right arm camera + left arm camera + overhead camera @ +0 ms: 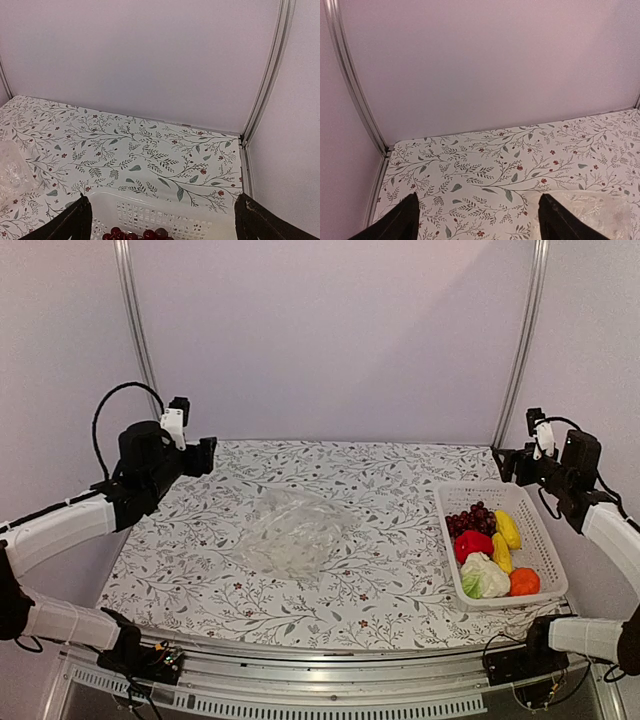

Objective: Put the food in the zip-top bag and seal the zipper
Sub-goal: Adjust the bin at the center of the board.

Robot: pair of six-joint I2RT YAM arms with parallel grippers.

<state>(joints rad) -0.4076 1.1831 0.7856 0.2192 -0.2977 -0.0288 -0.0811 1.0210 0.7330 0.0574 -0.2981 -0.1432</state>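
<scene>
The clear crinkly zip-top bag [293,531] lies flat in the middle of the table; its edge also shows in the left wrist view [600,210]. I cannot make out its zipper. The food sits in the white basket [545,540]: dark red grapes [470,519], red pepper [472,544], two yellow pieces [507,528], cabbage [483,577], orange fruit [524,581]. My left gripper [207,455] is open and empty, raised at the far left. My right gripper [500,462] is open and empty, raised behind the basket; the grapes [142,234] show low in its view.
Metal frame posts [133,330] stand at the back corners against the pale wall. The floral tablecloth [380,480] covers the table. The basket's far rim [165,205] lies just below the right gripper.
</scene>
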